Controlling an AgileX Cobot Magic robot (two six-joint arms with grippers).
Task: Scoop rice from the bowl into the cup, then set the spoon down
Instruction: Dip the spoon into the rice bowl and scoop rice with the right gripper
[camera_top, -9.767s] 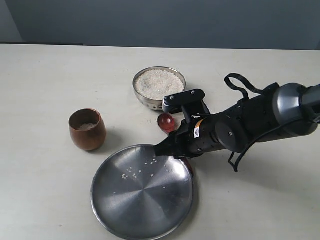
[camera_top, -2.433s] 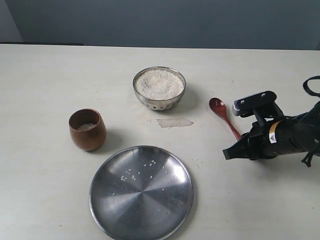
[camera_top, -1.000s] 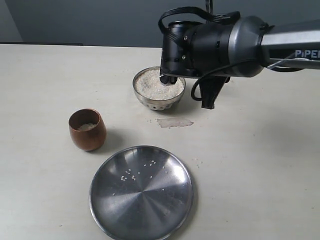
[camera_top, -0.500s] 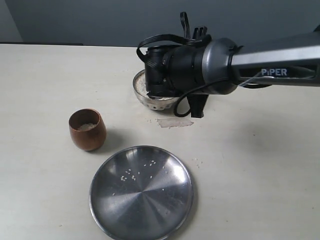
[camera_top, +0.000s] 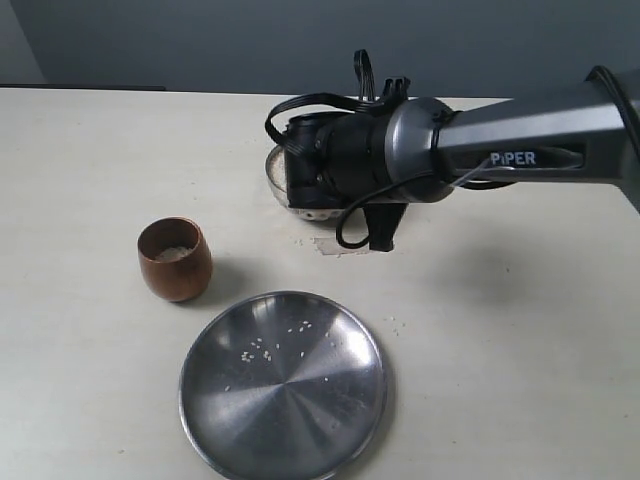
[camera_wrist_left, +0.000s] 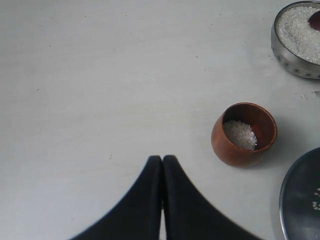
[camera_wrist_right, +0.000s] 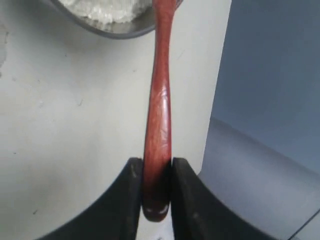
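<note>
My right gripper (camera_wrist_right: 156, 165) is shut on the end of the reddish-brown wooden spoon (camera_wrist_right: 159, 100). The handle runs from the jaws to the steel bowl (camera_wrist_right: 117, 30), and its tip dips in among the rice (camera_wrist_right: 105, 10). In the exterior view the right arm (camera_top: 350, 165) covers most of the bowl (camera_top: 273, 175). The brown wooden cup (camera_top: 175, 260) stands to the left, a small heap of rice (camera_wrist_left: 239, 134) inside. My left gripper (camera_wrist_left: 162, 160) is shut on nothing, a short way from the cup (camera_wrist_left: 243, 135). The spoon's head (camera_wrist_left: 315, 20) shows in the bowl (camera_wrist_left: 290, 57).
A large flat steel plate (camera_top: 283, 385) with a few loose grains lies in front of the bowl and cup. A pale patch (camera_top: 345, 243) marks the table just before the bowl. Loose grains lie scattered near it.
The spoon lay on the table at the right; my right gripper took it up and carried it to the bowl. Over the last half second the arm shifted slightly left over the bowl.
</note>
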